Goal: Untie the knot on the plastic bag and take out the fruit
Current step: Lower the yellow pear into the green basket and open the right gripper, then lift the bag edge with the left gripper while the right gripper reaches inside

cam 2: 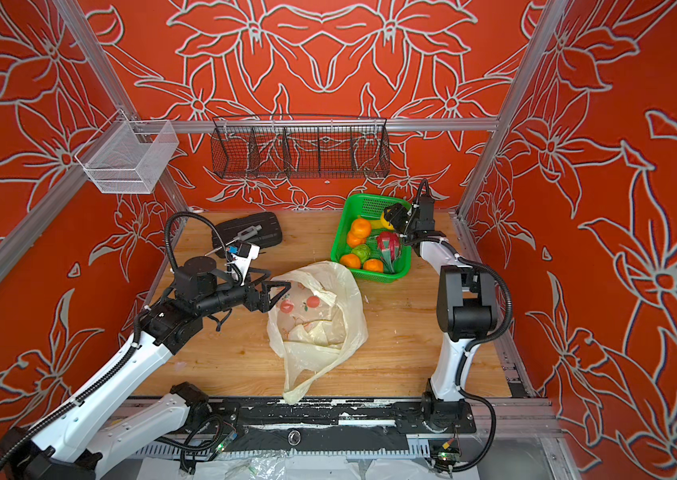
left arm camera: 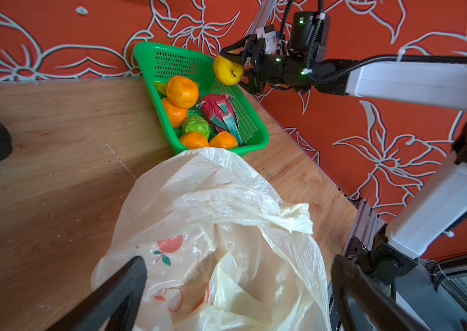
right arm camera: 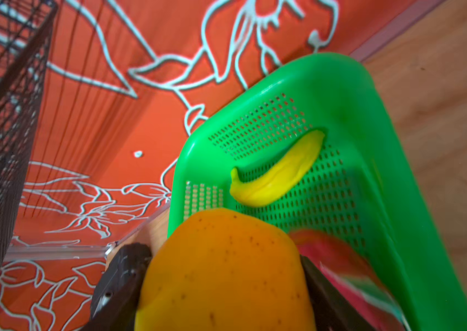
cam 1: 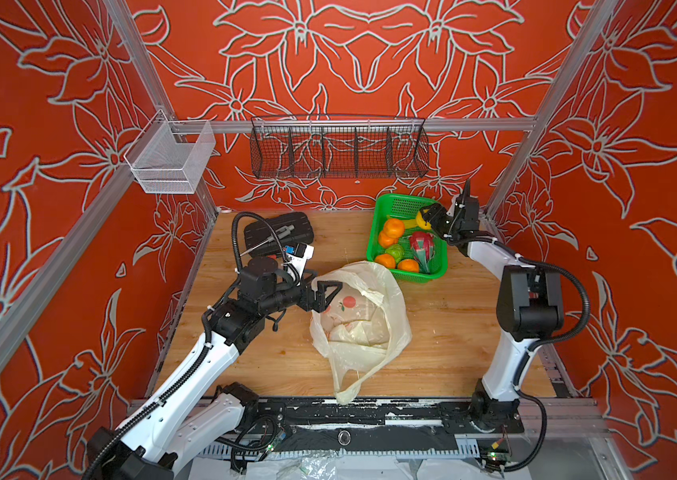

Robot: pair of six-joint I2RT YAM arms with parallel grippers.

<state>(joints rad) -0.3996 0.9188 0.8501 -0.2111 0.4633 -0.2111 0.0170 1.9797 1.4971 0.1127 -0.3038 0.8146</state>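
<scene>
The plastic bag [cam 1: 363, 328] [cam 2: 320, 320] [left arm camera: 226, 200] lies slack on the wooden table with its mouth gaping and a handle loop [cam 1: 345, 390] trailing over the front edge. No knot shows. My left gripper [cam 1: 330, 296] [cam 2: 277, 297] [left arm camera: 238, 266] is open at the bag's left rim, with nothing between its fingers. My right gripper [cam 1: 426, 218] [cam 2: 390, 216] [right arm camera: 226, 275] is shut on a yellow fruit [cam 1: 423, 221] [left arm camera: 228, 70], held above the far end of the green basket [cam 1: 424, 277]. In the basket lie several oranges, a dragon fruit [cam 1: 424, 249] and a green fruit [cam 1: 395, 251].
A banana [right arm camera: 278, 172] lies at the basket's far end. A black tool case [cam 1: 278, 232] sits at the back left of the table. A black wire rack [cam 1: 338, 151] and a white mesh bin [cam 1: 170, 160] hang on the frame.
</scene>
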